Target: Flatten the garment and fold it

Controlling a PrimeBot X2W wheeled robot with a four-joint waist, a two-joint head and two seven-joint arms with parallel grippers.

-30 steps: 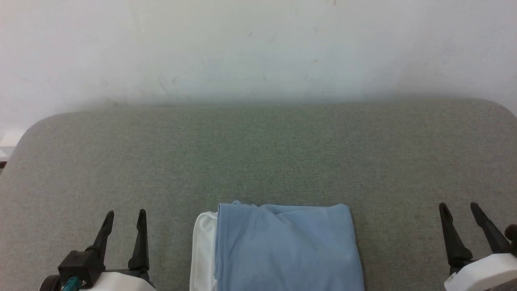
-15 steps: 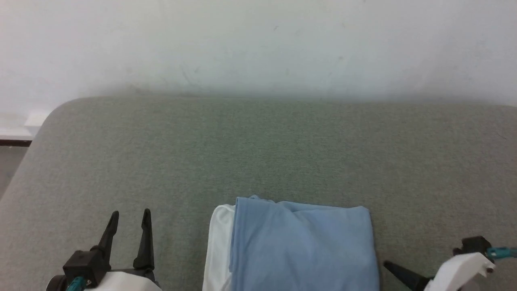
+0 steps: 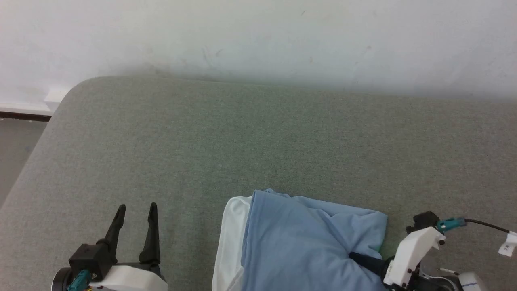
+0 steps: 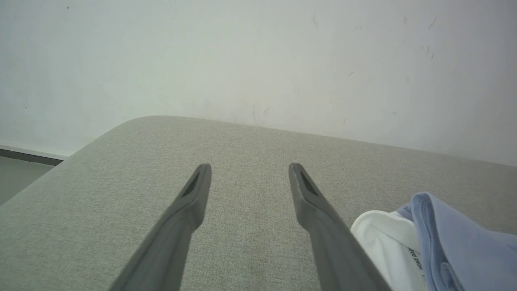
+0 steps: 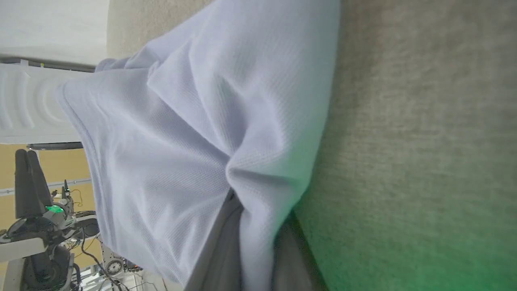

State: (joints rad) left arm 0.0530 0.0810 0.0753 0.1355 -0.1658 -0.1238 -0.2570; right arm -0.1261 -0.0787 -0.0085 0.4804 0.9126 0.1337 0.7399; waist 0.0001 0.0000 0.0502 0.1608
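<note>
The garment, a folded light blue shirt with a white layer showing at its left side, lies at the near middle of the table. My right gripper reaches in sideways from the right and is shut on the garment's right edge, where the cloth bunches into creases. In the right wrist view the fabric is pinched between my right gripper's two fingers. My left gripper stands open to the left of the garment, apart from it; in the left wrist view the left gripper holds nothing, and the garment lies to its right.
The grey-green padded table reaches back to a white wall. Its rounded far-left corner drops to the floor. Bare table surface lies beyond and to the left of the garment.
The head camera has shifted. My right gripper swung in from the right, turned sideways and shut on the garment's right edge, creasing the cloth. The left gripper stays open in place.
</note>
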